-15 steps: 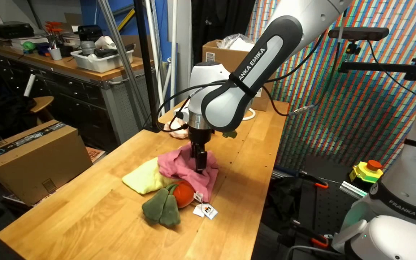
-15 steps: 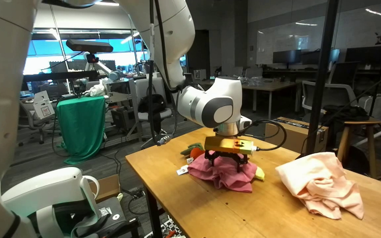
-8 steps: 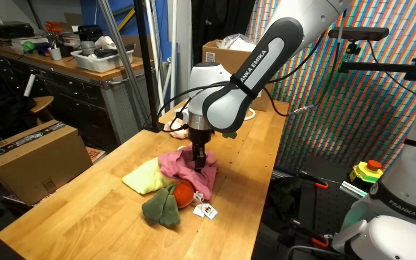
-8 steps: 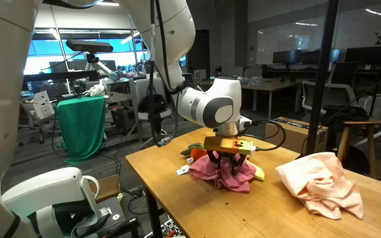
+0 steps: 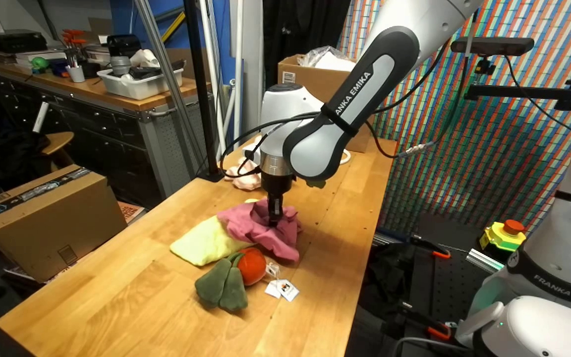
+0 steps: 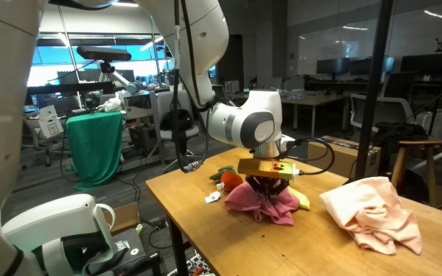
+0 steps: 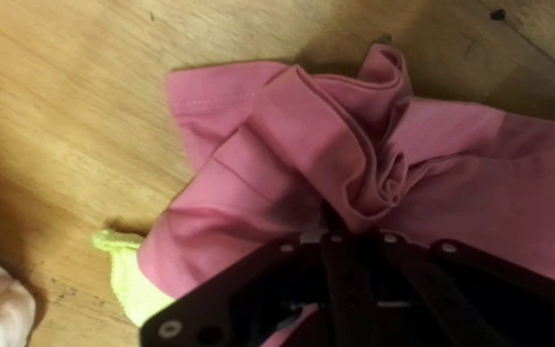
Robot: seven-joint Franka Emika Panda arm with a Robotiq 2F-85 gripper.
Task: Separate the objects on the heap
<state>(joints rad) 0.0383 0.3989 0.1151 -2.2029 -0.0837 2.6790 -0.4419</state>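
Observation:
My gripper (image 6: 269, 194) points down into the pink-red cloth (image 6: 242, 199), its jaws drawn together on a bunched fold. In the wrist view, folds of the pink cloth (image 7: 306, 120) run in to the dark gripper (image 7: 352, 226); the fingertips are buried. The pale yellow cloth (image 5: 208, 243) lies partly under the pink one. Beside them on the table rest a round red object (image 5: 252, 266) and a dark green soft piece (image 5: 221, 287), with white tags (image 5: 285, 289) attached nearby. Apart from this heap lies a crumpled cream-pink cloth (image 6: 374, 218).
A black post (image 6: 374, 88) rises at the table's side. On the tabletop (image 5: 132, 297) a tall cardboard box (image 5: 310, 74) stands at the far end, and a labelled box (image 5: 52, 218) sits beside the table. A cable loop (image 6: 320, 142) hangs from the wrist.
The jaws have come together, gathering the pink-red cloth. The gripper has stayed at about the same height, and the cloth's edge has drawn away from the tags and red object.

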